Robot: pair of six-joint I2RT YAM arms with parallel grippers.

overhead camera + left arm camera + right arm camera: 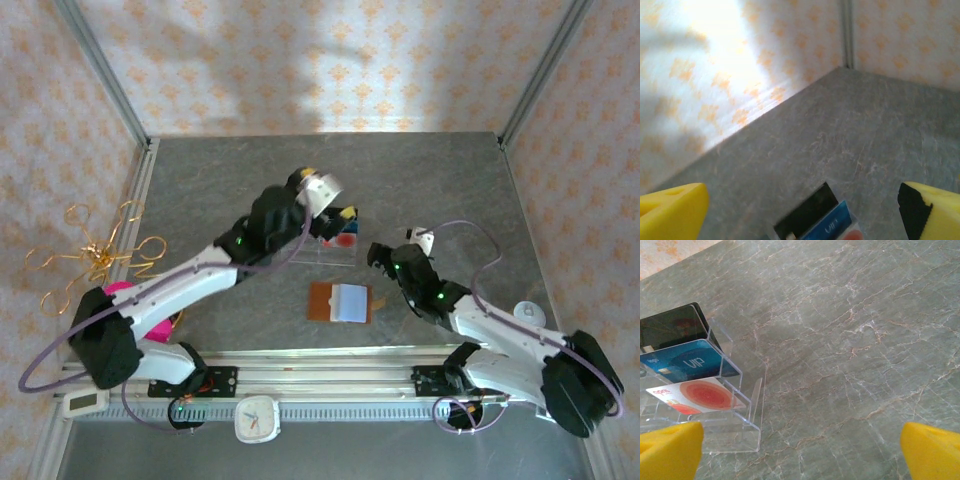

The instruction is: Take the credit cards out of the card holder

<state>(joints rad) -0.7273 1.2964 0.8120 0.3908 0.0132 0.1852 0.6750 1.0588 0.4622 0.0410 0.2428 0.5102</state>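
The card holder point(322, 302) lies open and flat on the grey table, brown with a pale inside, near the front middle. Just behind it, a clear acrylic rack point(335, 248) holds three credit cards: a black card point(672, 325), a blue card point(685, 360) and a red-and-white card point(695, 395). My left gripper point(328, 192) hovers over the rack's far side, open, with the black card point(807, 212) and blue card point(834, 224) below between its yellow fingertips point(670, 210). My right gripper point(382, 256) sits to the rack's right, open point(800, 455), holding nothing.
A gold wire ornament point(95, 255) and a pink object point(128, 292) sit at the left edge. A white clock point(258, 418) and a small white device point(80, 402) lie by the front rail. A round white thing point(526, 313) is at the right. Patterned walls enclose the table.
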